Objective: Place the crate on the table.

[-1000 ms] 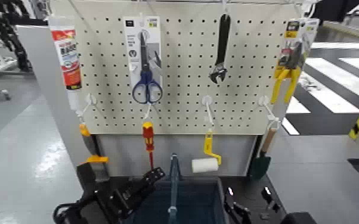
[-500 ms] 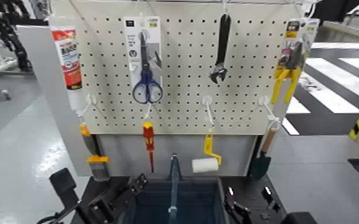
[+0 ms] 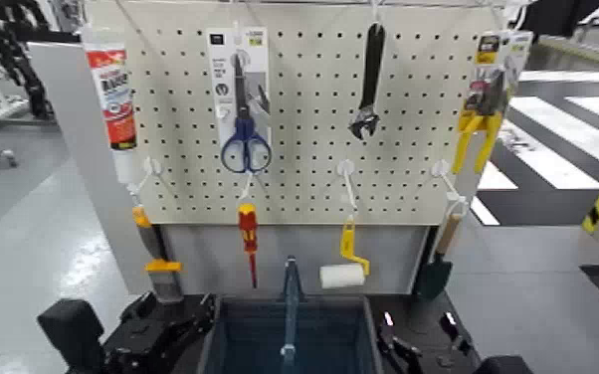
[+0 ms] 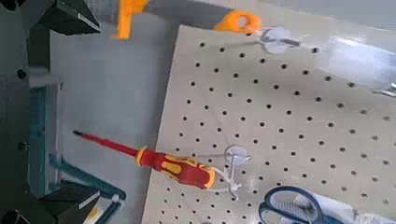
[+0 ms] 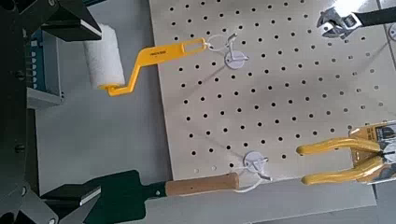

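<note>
The dark blue crate [image 3: 289,343] sits at the bottom centre of the head view, on the black table [image 3: 423,316] in front of the pegboard [image 3: 303,189]. Its slim upright bar [image 3: 289,303] stands across its middle. My left gripper [image 3: 169,333] is open and lies to the left of the crate, apart from it. In the left wrist view its fingers [image 4: 65,17] stand wide apart, with the crate's edge [image 4: 39,131] beyond them. My right gripper [image 3: 403,350] is open at the crate's right side. Its fingers [image 5: 73,19] are spread, and the crate's edge [image 5: 37,65] shows beside them.
Tools hang on the pegboard just behind the crate: a red screwdriver [image 3: 248,239], a yellow paint roller [image 3: 343,271], scissors [image 3: 245,139], a wrench [image 3: 368,85], yellow pliers [image 3: 483,119] and a trowel [image 3: 438,264]. Grey floor lies on both sides.
My left gripper has drawn away from the crate's left rim, moving outward to the left. The crate and my right gripper have stayed where they were.
</note>
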### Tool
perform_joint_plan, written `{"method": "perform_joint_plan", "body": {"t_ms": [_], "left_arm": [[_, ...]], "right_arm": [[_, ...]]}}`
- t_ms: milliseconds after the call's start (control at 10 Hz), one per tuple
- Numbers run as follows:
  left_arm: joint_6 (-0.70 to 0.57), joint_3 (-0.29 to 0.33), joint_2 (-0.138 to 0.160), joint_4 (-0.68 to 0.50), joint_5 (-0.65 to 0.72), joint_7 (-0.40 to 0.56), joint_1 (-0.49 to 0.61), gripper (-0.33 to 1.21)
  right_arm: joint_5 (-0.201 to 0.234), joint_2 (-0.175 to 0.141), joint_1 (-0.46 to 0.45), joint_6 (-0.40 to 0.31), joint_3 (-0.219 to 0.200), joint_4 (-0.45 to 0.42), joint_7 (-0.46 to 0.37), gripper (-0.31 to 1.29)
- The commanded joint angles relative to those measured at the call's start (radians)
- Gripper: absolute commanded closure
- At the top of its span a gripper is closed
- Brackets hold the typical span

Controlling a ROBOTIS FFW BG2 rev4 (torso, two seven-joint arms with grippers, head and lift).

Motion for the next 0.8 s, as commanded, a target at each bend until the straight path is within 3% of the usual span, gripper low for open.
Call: {"method": "perform_joint_plan", "body": {"t_ms": [100,400,800], "left_arm": [[-0.106,0.027,-0.052,-0.031,-0.188,0.015,0.056,0.09],[-0.155,0.042,-0.064,-0.027,-0.296,0.024,0.105,0.09],[-0.255,-0.007,-0.066,-0.008,-0.343,0.181,0.159,0.1]], "right_arm": [[0.001,0.003,0.01,-0.003,-0.007,-0.008,-0.002,0.14],[0.004,0.007,0.019,-0.003,-0.011,-0.016,-0.003,0.14],[0.006,0.003,0.024,-0.005,-0.016,-0.022,-0.003,0.14]]}}
